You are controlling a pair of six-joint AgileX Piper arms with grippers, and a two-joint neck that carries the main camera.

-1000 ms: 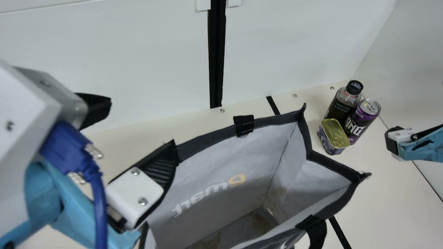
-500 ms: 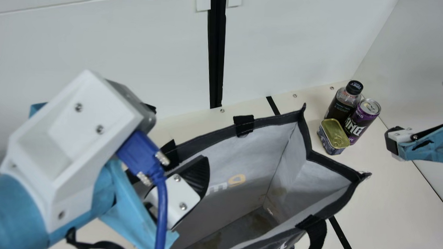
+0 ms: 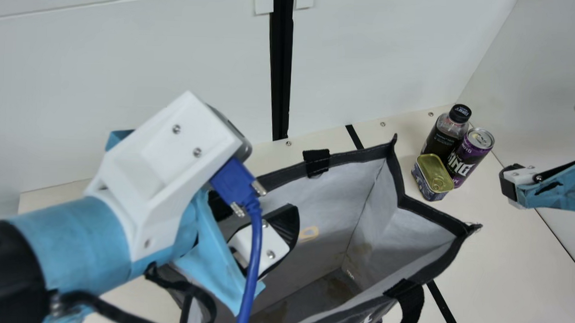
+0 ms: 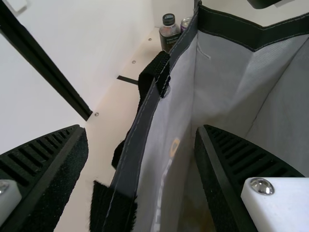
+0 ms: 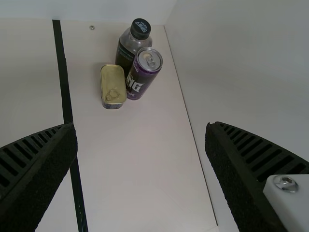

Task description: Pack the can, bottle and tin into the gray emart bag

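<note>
While the spread black left gripper (image 3: pixel 273 180) straddles the gray fabric bag's (image 3: pixel 348 197) rim, the purple metal can (image 3: pixel 467 156), black-capped bottle (image 3: pixel 442 138) and gold-lidded tin (image 3: pixel 433 175) stand at its two o'clock, the spread black right gripper (image 3: pixel 509 183) at their four.

In the main view, the left arm (image 3: pixel 79 235) has swept toward the view's right, carrying its tool (image 3: pixel 285 223) from the near-left corner of the gray emart bag (image 3: pixel 429 209) to farther in over the opening. The inner-wall lettering, mostly readable at first, has become covered down to its orange character (image 3: pixel 309 233). More of the arm has come into sight, with its black section (image 3: pixel 11 276) at the view's left edge.
</note>
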